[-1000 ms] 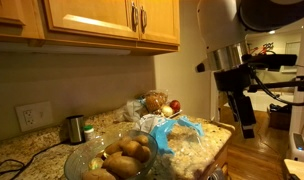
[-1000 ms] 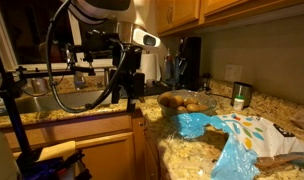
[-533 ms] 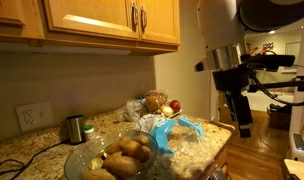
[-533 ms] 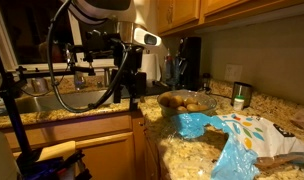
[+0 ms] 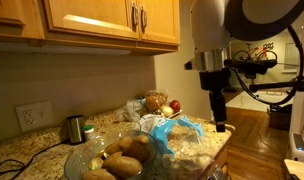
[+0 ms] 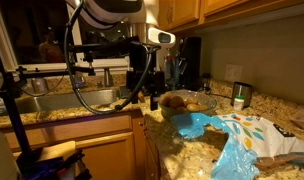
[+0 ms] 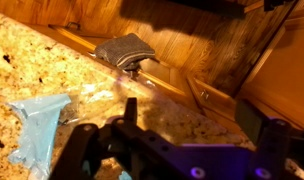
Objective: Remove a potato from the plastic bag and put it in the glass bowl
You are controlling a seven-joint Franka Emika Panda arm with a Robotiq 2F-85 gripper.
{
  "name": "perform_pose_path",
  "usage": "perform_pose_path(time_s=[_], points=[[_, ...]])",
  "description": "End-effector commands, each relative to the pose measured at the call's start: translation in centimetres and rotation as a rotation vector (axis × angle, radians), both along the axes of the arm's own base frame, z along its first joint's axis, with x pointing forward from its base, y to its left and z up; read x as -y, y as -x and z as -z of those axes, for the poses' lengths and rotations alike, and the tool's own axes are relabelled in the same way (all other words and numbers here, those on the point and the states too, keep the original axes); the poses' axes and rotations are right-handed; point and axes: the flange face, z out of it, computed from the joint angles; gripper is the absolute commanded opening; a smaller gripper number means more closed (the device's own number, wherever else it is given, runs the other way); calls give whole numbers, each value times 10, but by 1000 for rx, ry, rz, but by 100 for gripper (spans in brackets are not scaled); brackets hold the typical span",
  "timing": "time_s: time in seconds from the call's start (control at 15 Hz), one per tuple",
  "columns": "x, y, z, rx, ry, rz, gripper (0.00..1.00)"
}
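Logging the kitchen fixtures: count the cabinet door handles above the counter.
2, in an exterior view: first handle and second handle, side by side where two upper cabinet doors meet. Others may be hidden outside the frame.

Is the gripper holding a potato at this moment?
No, in the wrist view the gripper is open, with only granite countertop visible in its gap.

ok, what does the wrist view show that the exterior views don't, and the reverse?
Wrist view only: a grey cloth on the wood past the counter edge. Exterior views only: the glass bowl holding potatoes, a metal cup, the upper cabinets. Shared: the granite counter, the blue plastic bag, and the hand, open and empty.
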Motion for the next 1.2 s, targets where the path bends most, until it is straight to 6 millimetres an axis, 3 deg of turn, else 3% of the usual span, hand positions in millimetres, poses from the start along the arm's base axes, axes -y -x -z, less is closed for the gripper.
perform_pose_path(time_s=[0.0,0.4,0.47,1.13], points=[[16,-26,3,36,25,-3,100],[32,-56,-2,111,59,-4,100],[23,-48,1,87,38,-3,100],[26,-56,7,105,55,12,100]])
